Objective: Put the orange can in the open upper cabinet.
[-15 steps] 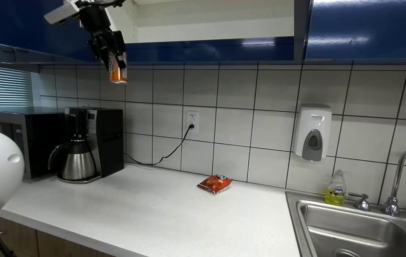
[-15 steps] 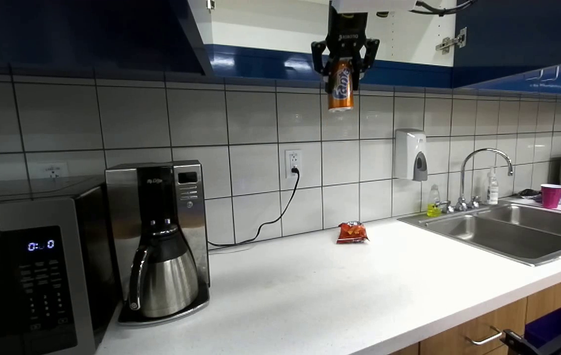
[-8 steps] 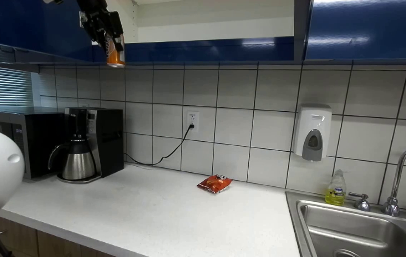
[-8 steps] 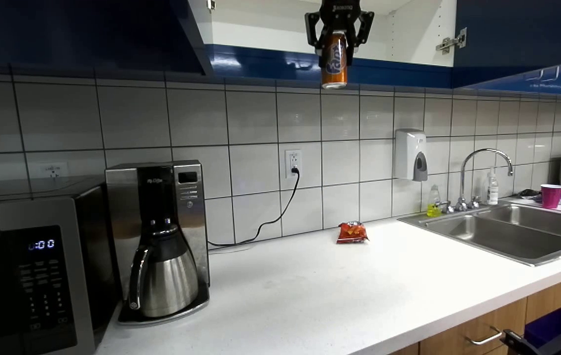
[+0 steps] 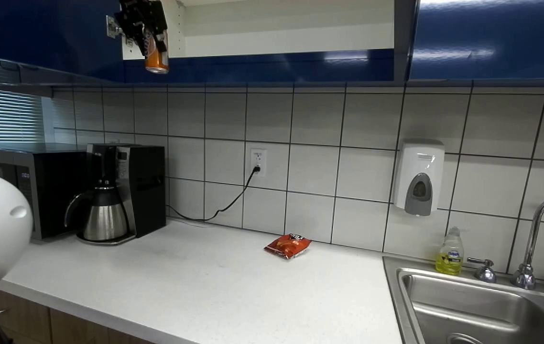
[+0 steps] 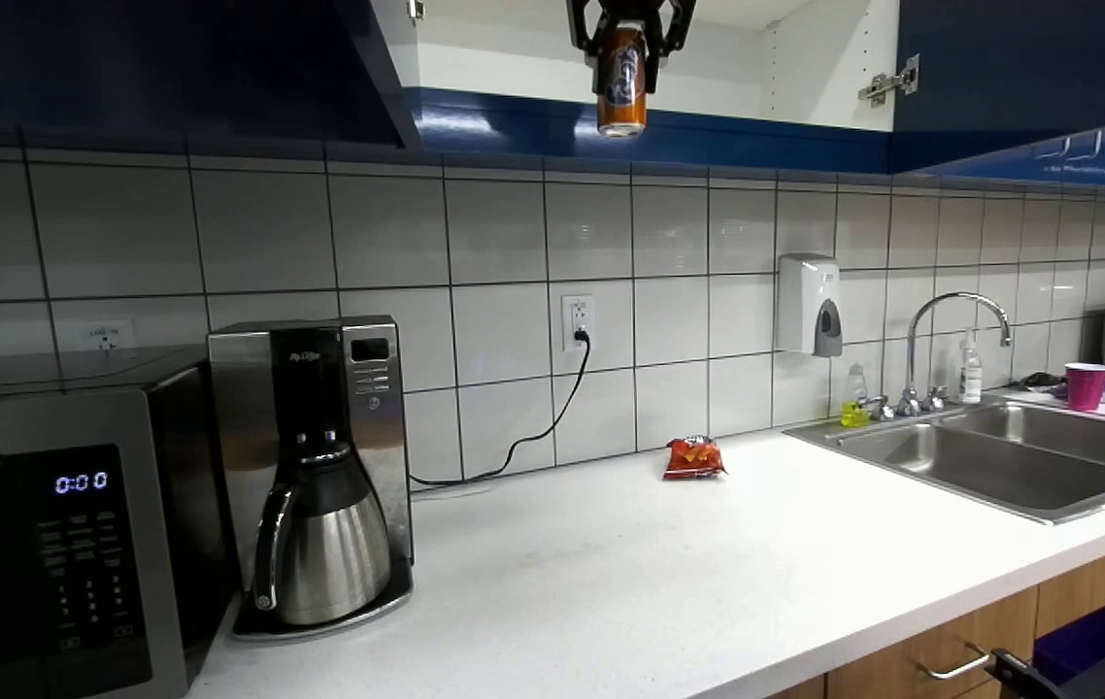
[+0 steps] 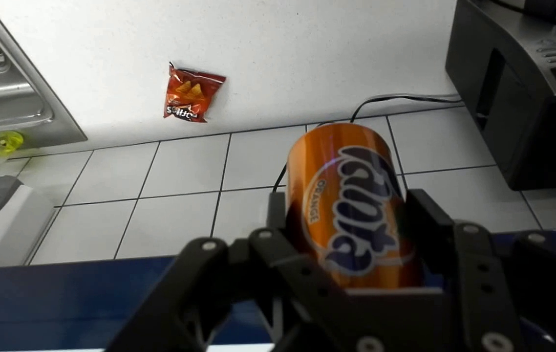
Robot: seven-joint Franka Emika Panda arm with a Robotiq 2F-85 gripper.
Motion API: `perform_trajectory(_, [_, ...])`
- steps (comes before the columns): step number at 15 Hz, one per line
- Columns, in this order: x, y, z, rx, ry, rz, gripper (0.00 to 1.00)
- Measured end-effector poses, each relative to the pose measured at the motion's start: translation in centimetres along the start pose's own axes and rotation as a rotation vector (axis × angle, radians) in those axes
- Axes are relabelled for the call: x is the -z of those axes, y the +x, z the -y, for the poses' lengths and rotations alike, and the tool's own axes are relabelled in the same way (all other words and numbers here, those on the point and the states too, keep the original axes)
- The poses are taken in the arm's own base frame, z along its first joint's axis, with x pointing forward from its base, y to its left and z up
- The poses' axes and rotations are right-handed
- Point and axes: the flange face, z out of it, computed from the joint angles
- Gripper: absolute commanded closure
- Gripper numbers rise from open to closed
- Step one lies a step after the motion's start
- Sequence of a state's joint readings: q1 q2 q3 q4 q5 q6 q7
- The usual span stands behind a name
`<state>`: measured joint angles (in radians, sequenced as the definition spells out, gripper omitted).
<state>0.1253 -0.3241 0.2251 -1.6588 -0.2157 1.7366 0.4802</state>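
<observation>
The orange can [image 5: 157,61] is upright with a slight tilt, held in the air in front of the open upper cabinet [image 5: 281,28]. My gripper [image 6: 624,78] is shut on the can, with a black finger on either side of it. In an exterior view the can [image 6: 621,109] overlaps the blue lower edge of the cabinet [image 6: 776,144]. Its base shows below the fingers; its top is hidden between them. In the wrist view the can [image 7: 341,161] fills the gripper [image 7: 349,215], with its label facing the camera. The cabinet's pale interior shows behind the gripper.
An open blue door with a hinge [image 6: 887,83] stands beside the cabinet opening. Below are a coffee maker [image 6: 319,485], a microwave [image 6: 77,544], a red snack packet [image 6: 694,458] on the counter [image 6: 591,602], a soap dispenser [image 5: 420,177] and a sink [image 5: 391,291].
My gripper has risen with the can, from below the cabinet's lower edge to overlapping it. In an exterior view it has also shifted a little left. The grip on the can is unchanged.
</observation>
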Motion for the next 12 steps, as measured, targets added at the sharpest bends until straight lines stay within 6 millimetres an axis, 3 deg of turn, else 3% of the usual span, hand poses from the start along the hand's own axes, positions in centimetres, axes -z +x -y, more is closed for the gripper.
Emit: perform_trajectory(12, [1.7, 5.6, 1.1, -0.012, 0.018, -0.009, 0.62])
